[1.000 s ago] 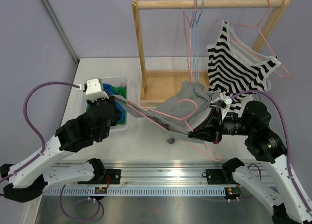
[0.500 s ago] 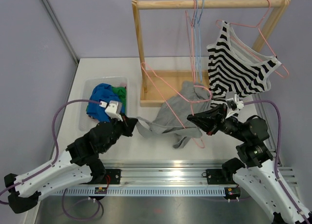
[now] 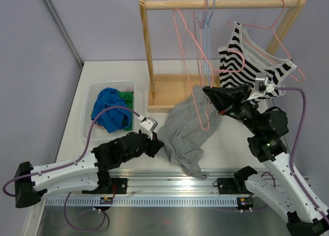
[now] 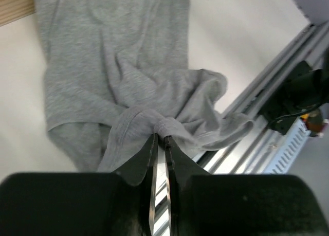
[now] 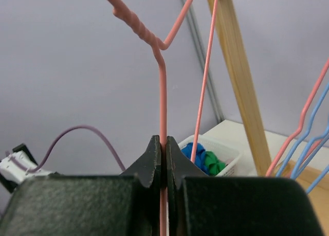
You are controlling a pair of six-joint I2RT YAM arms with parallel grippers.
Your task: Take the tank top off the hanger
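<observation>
Raised pink wire hanger [image 5: 162,92], pinched by right gripper [image 5: 163,146]; dragged grey cotton tank top [image 4: 113,56] nearer, clamped by left gripper [image 4: 160,143]. Separated; next, let go of the top.

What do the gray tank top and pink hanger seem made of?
The gray tank top looks like soft matte knit, likely cotton jersey: it wrinkles and bunches limply. The pink hanger looks like thin coated metal wire, smooth, with a twisted neck.
</observation>
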